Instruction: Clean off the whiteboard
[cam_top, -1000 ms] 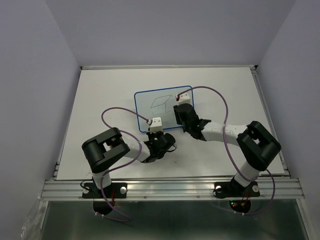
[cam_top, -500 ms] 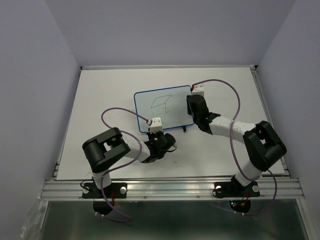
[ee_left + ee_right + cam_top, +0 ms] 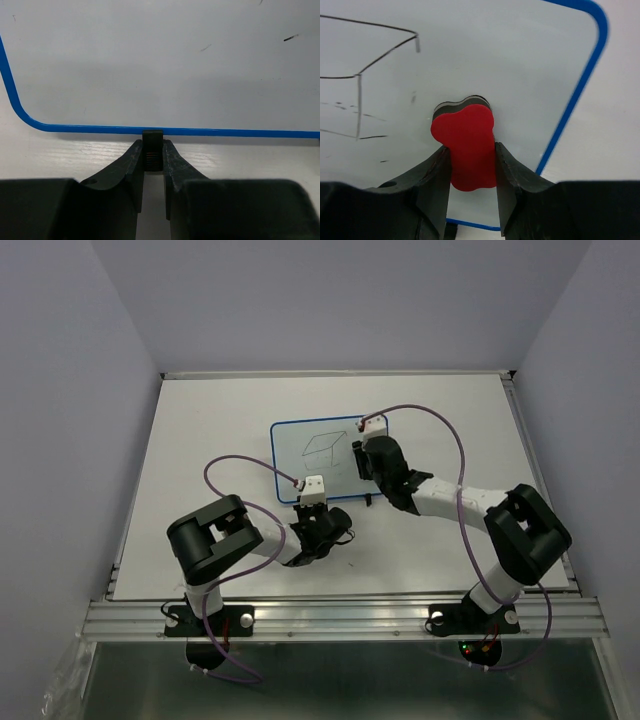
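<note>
Clamping with left gripper (image 3: 153, 156) the black foot (image 3: 152, 137) on the near long edge of whiteboard (image 3: 300, 475), long axis left-right; pinching red eraser (image 3: 465, 127) in right gripper (image 3: 470, 157) at its right end.

Top view: right arm (image 3: 440, 498) covering right edge of whiteboard (image 3: 310, 460); fingers of both claws hiding under own wrists.
Right wrist view: marker drawing (image 3: 360, 75) running off left edge; lower end of red eraser (image 3: 465, 131) disappearing between fingers of right claw (image 3: 470, 149); blue rim (image 3: 570, 110) blurring at top corner.
Left wrist view: whiteboard running off top and right edges; lower part of black foot (image 3: 152, 136) hiding inside left claw (image 3: 152, 150).
</note>
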